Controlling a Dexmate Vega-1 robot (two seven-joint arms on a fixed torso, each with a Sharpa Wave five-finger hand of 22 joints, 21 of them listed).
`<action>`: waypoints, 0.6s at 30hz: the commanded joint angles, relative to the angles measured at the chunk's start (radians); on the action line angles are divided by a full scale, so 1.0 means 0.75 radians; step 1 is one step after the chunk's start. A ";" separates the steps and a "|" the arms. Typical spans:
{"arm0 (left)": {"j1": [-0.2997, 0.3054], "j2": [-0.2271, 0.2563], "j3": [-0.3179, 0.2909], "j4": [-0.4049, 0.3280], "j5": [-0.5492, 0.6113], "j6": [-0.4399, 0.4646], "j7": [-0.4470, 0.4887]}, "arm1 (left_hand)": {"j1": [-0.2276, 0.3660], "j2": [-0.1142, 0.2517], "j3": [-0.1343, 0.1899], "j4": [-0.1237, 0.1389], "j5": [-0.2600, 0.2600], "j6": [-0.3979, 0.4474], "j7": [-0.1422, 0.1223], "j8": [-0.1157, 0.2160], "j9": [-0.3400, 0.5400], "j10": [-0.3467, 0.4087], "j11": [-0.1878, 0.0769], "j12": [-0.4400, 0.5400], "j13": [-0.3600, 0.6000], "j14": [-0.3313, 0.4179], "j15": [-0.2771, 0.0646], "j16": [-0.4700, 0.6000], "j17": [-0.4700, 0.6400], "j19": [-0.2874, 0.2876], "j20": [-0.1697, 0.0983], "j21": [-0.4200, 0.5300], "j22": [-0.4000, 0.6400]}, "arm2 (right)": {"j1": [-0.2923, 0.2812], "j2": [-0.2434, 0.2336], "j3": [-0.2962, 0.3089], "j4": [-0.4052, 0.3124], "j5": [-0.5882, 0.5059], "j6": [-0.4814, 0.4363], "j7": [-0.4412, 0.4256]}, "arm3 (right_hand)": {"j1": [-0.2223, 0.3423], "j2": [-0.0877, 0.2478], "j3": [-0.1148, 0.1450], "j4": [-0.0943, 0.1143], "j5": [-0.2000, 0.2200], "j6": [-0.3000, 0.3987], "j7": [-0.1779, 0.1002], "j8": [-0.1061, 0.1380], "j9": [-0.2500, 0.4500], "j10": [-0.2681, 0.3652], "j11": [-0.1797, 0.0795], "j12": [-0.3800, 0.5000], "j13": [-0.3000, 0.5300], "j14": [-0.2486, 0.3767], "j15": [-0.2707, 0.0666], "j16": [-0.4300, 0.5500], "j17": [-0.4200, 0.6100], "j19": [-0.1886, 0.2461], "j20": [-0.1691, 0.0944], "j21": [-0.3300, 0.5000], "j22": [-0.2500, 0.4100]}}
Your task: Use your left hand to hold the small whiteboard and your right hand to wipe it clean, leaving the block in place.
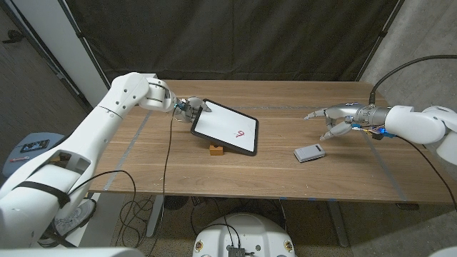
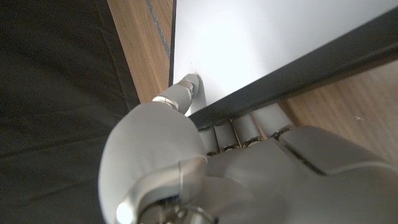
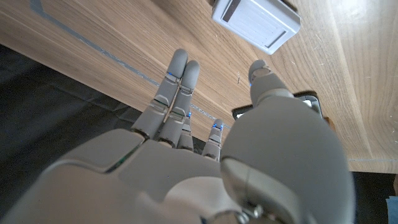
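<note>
The left hand point(image 1: 187, 107) grips the whiteboard point(image 1: 227, 126) by its far corner. The eraser point(image 1: 309, 153) lies just beneath and inward of the right hand point(image 1: 334, 120), which hangs open

Wooden table point(image 1: 285, 160) is carrying three items. Small whiteboard point(image 1: 225, 127) is sitting left of centre, tilted, with its near edge propped on a small wooden block point(image 1: 216, 148) that is resting on the tabletop; its far corner is raised. A red mark point(image 1: 240, 133) is showing on the white surface. A grey eraser point(image 1: 309, 153) is lying flat on the table right of centre, well apart from the whiteboard and block. Thin tape lines point(image 1: 127, 153) are running across the wood near the left side.
</note>
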 commanded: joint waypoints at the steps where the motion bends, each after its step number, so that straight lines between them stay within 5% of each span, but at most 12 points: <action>1: 0.031 0.002 -0.015 -0.028 -0.035 -0.018 0.051 | 0.006 0.000 0.001 -0.001 0.005 0.006 -0.009 -0.002 0.003 0.001 0.000 0.001 0.005 0.003 -0.009 -0.004 0.001 -0.006 -0.003 -0.006 0.002 | -0.016 0.115 0.042 -0.058 -0.156 0.023 0.105 | 0.028 0.003 -0.003 0.001 0.013 0.009 -0.001 0.004 0.004 0.024 0.001 0.015 0.004 0.017 -0.212 0.019 0.006 0.011 -0.003 0.013 0.003; 18: 0.055 -0.001 -0.010 -0.036 -0.086 -0.058 0.099 | 0.009 -0.001 0.001 -0.004 0.005 0.007 -0.009 -0.002 0.003 0.002 -0.001 0.001 0.005 0.003 -0.011 -0.004 0.001 -0.007 -0.001 -0.007 0.003 | -0.045 0.194 0.041 -0.158 -0.318 -0.031 0.174 | 0.060 0.001 -0.013 0.007 0.014 0.013 0.000 -0.001 0.004 0.059 0.000 0.024 0.011 0.027 -0.212 0.060 0.016 0.019 -0.001 0.040 0.007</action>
